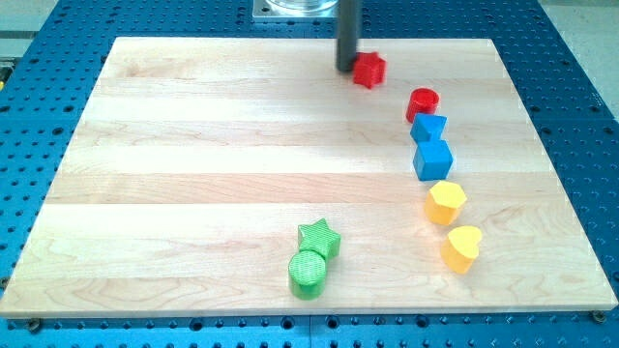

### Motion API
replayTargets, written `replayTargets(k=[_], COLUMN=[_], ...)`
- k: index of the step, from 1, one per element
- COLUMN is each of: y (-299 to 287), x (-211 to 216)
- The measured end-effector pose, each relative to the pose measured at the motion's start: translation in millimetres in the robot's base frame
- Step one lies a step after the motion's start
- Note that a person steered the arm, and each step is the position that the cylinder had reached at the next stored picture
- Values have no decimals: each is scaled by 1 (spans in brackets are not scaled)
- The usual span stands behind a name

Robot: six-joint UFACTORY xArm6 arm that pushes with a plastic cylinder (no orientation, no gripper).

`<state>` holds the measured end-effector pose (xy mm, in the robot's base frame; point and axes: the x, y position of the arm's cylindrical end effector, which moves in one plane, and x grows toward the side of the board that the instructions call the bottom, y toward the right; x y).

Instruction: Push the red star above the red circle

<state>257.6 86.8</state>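
The red star (368, 70) lies near the view's top, right of centre, on the wooden board (193, 145). The red circle (423, 101) lies below and to the right of it, apart from it. My tip (346, 69) stands just left of the red star, touching or almost touching its left side. The dark rod rises from there out of the view's top.
A blue block (427, 128) touches the red circle from below, with a blue cube (432, 159) under it. A yellow hexagon (446, 202) and a yellow heart (462, 247) follow downward. A green star (319, 238) and a green circle (308, 273) sit near the view's bottom.
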Motion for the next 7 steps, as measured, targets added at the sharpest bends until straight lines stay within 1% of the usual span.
replayTargets(k=[2, 3, 4, 5, 6, 7], y=[-18, 13, 22, 38, 41, 2], x=[2, 12, 21, 22, 22, -4])
